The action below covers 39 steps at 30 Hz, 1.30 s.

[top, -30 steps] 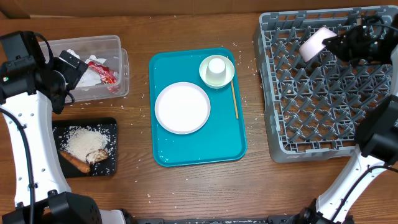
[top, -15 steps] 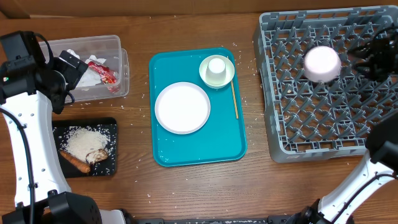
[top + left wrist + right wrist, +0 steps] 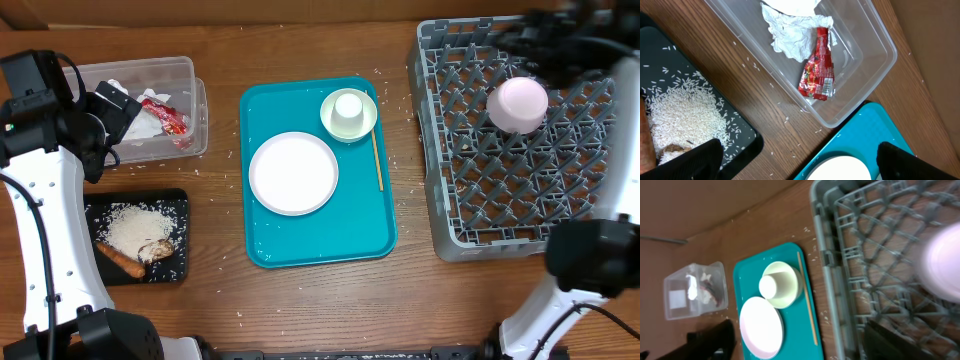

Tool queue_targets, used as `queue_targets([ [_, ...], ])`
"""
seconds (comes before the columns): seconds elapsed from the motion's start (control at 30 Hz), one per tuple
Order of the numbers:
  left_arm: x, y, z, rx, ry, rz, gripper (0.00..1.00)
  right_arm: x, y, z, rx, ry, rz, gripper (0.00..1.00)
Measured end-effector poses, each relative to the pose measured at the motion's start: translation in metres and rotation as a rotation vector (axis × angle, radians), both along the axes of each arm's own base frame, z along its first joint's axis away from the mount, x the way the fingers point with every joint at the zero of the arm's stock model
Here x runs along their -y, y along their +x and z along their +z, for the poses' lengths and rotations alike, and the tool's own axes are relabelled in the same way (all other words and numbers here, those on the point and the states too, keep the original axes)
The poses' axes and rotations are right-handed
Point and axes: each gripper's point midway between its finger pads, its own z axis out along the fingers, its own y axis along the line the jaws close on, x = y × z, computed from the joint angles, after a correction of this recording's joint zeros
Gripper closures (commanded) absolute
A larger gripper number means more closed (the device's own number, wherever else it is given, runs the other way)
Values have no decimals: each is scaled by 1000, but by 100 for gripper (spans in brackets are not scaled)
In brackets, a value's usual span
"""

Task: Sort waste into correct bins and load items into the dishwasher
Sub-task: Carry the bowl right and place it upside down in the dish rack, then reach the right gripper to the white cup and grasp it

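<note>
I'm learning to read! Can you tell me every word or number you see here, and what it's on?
Red wrapper, lying in the clear tub: it has small light print, but it is too small and blurred to read.
Plate, teal tray, dish rack, black tray: no words, numbers or signs on any of them.

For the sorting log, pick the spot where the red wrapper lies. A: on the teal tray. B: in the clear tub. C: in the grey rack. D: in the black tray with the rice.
B: the left wrist view shows the red wrapper lying inside the clear tub, right next to a crumpled napkin.
</note>
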Motion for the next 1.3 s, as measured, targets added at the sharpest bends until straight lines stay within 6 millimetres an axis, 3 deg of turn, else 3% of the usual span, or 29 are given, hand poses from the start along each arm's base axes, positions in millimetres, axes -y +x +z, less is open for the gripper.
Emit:
queue_targets([
  [0.1, 0, 0, 0, 0, 0, 0, 0, -57, 11, -16, 10, -86, 82, 4],
  [0.27, 0, 0, 0, 0, 0, 0, 0, -129, 22, -51, 12, -225, 144, 0],
  [0.43, 0, 0, 0, 0, 0, 0, 0, -175, 31, -98, 10, -379, 149, 0],
  [0.53, 0, 0, 0, 0, 0, 0, 0, -184, 36, -124, -8, -432, 135, 0],
  [0.73, 0, 0, 0, 0, 0, 0, 0, -183, 43, -168, -73, -469, 98, 0],
  [1.3, 0, 0, 0, 0, 0, 0, 0, -200, 38, -192, -136, -389, 137, 0],
])
